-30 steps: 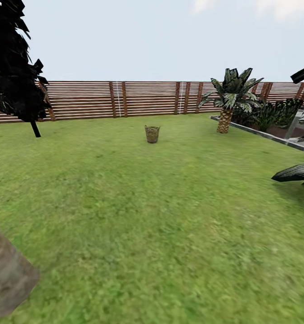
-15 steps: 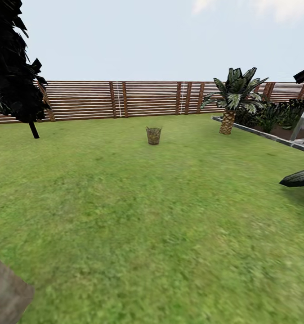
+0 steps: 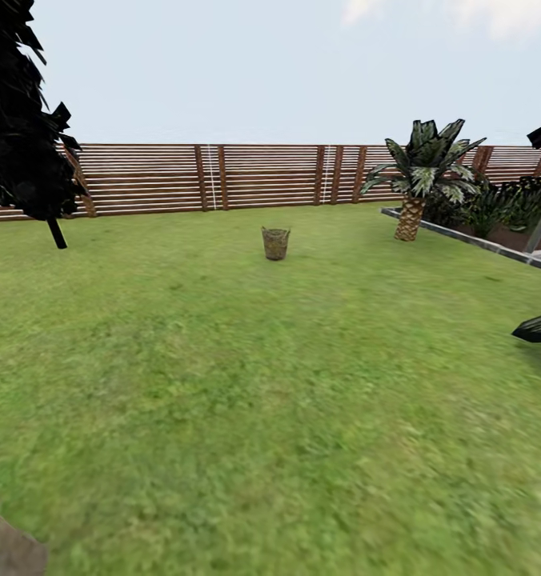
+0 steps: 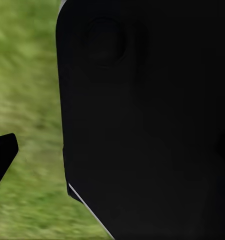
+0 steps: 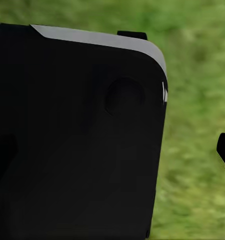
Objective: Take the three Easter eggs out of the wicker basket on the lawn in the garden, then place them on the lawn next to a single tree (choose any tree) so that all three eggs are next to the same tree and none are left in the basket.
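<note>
Wicker basket [image 3: 275, 242] stands far off on lawn [image 3: 270, 384]

Brown woven basket [image 3: 275, 243] (lattice), mottled green lawn [image 3: 270, 400].

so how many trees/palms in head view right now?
2 clear: a dark-leaved tree at the far left by the fence, a small palm at right beside the planter edge. Cut-off shapes at the frame edges may be more.

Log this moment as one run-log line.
phase: approach | wicker basket: upright on lawn, ahead | eggs: too small to tell | grippers: state unclear
</note>
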Motion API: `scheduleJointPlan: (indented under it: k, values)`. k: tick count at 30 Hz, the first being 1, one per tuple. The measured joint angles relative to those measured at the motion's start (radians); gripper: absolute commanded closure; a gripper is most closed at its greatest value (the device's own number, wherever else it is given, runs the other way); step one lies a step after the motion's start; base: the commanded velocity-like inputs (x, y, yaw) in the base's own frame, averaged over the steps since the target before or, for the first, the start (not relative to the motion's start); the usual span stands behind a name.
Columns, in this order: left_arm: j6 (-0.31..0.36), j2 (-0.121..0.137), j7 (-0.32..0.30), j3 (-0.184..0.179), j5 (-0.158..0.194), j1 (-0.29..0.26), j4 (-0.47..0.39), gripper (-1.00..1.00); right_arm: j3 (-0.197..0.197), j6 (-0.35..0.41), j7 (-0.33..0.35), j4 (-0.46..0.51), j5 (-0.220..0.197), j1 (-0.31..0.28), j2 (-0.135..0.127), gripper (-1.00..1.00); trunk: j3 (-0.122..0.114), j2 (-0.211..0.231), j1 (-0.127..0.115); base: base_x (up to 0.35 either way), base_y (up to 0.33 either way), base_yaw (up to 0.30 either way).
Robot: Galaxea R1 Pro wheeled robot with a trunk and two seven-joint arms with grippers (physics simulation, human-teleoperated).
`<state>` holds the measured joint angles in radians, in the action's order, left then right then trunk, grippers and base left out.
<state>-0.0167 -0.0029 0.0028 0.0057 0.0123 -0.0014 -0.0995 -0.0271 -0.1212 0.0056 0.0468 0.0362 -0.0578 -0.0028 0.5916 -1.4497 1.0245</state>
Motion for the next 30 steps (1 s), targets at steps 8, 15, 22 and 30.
scheduleJointPlan:
  k: [8,15,22,30]
  values:
    - [0.000,0.000,0.000,0.000,0.000,0.000,0.000,-1.00,0.000,0.000,0.000,0.000,0.000,0.000,0.000,-1.00,0.000,0.000,0.000,0.307,0.089,0.000]
    - [0.000,0.000,0.000,0.000,0.000,0.000,0.000,-1.00,0.000,0.000,0.000,0.000,0.000,0.000,0.001,-1.00,0.000,0.000,0.000,0.307,0.089,0.000]
    - [0.000,0.000,0.000,0.000,0.000,0.000,0.000,-1.00,0.000,0.000,0.000,0.000,0.001,0.000,0.001,-1.00,0.000,0.000,0.000,0.307,0.089,0.000]
    - [0.000,0.000,0.000,0.000,0.000,0.000,0.000,-1.00,0.000,0.000,0.000,-0.001,0.001,0.000,0.001,-1.00,0.000,0.000,0.000,0.307,0.089,0.000]
